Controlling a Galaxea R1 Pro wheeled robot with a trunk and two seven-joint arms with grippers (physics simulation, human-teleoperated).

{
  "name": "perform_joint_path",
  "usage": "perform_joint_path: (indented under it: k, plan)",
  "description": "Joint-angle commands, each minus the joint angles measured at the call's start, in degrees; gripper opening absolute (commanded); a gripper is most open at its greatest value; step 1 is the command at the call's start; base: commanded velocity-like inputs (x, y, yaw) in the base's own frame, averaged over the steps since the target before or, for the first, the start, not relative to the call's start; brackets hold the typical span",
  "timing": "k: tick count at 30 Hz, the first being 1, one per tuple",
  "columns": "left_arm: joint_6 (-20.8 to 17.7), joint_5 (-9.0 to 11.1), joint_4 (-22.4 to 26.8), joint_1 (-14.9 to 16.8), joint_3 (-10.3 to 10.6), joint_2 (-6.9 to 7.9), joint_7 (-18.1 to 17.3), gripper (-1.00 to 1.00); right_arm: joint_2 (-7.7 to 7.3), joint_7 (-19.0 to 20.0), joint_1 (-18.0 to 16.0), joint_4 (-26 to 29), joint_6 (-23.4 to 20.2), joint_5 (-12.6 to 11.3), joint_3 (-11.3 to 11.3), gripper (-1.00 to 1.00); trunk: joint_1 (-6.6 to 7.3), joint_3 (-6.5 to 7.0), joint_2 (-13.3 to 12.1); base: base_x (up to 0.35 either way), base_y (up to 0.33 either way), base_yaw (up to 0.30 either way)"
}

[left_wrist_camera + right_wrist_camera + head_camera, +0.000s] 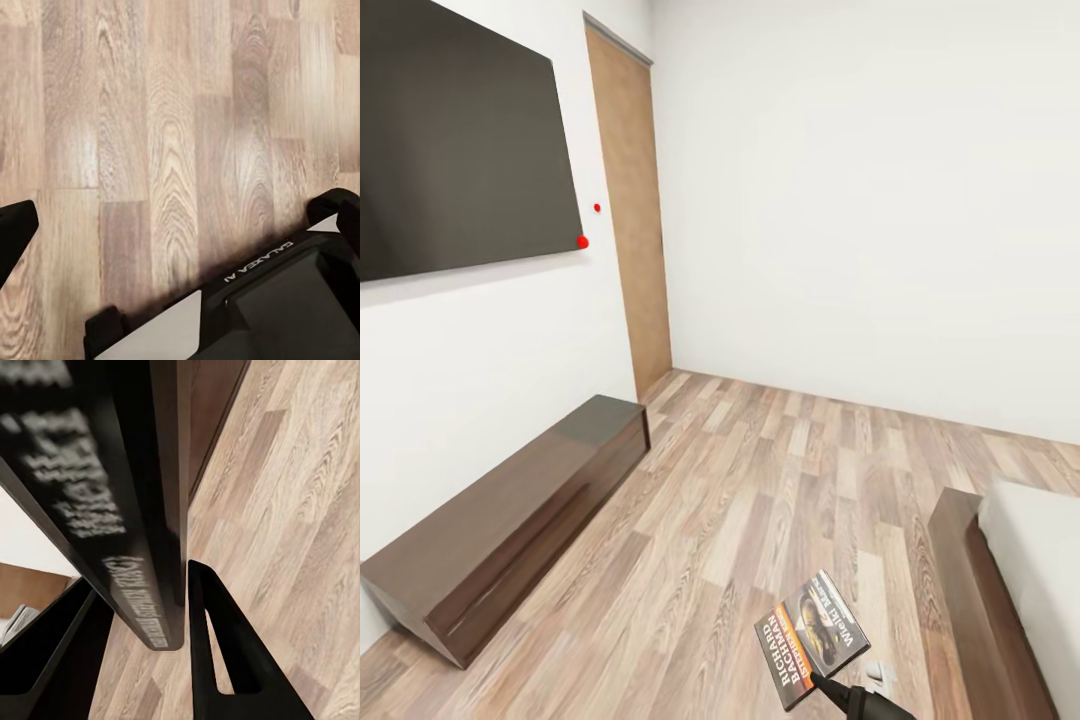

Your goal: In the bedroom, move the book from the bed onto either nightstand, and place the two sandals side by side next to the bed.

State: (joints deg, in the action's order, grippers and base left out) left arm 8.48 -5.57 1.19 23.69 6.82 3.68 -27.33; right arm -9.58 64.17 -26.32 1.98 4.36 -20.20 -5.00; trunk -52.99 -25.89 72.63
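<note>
The right gripper (815, 681) is clamped on the book (811, 638), holding it up over the wood floor (760, 500). The book is thin and dark, with white letters, an orange band and a pale round picture. The bed (1030, 560) is just beside it. Across the floor, a long brown cabinet (500, 530) sits under a big black screen (460, 140), near a door (632, 200). The left gripper (15, 229) is open.
</note>
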Motion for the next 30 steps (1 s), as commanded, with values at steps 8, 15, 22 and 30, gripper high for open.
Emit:
perform_joint_path:
  k: [8, 15, 22, 30]
  plan:
    - [0.57, -0.59, 0.02, 0.04, 0.15, 0.01, 0.08, 1.0, 0.0, 0.17, -0.05, -0.05, 0.47, 0.48, -0.58, -1.0, -0.03, -0.06, 0.03, 0.194, -0.047, 0.0]
    - [0.57, -0.67, -0.04, 0.04, 0.2, 0.01, 0.08, 1.0, 0.0, 0.2, -0.05, -0.05, 0.47, 0.51, -0.62, -1.0, -0.03, 0.05, 0.03, 0.01, -0.003, -0.054]
    - [0.5, -0.67, -0.05, -0.28, 0.21, -0.91, 0.0, 1.0, 0.0, 0.25, -0.05, -0.05, 0.47, 0.51, -0.58, -1.0, -0.03, 0.41, 0.03, 0.0, 0.0, -0.216]
    - [0.52, -0.67, -0.04, -0.73, 0.21, -1.12, -0.01, 1.0, 0.0, 0.26, -0.05, -0.05, 0.47, 0.51, -0.59, -1.0, -0.03, 0.89, 0.03, 0.0, 0.0, -0.204]
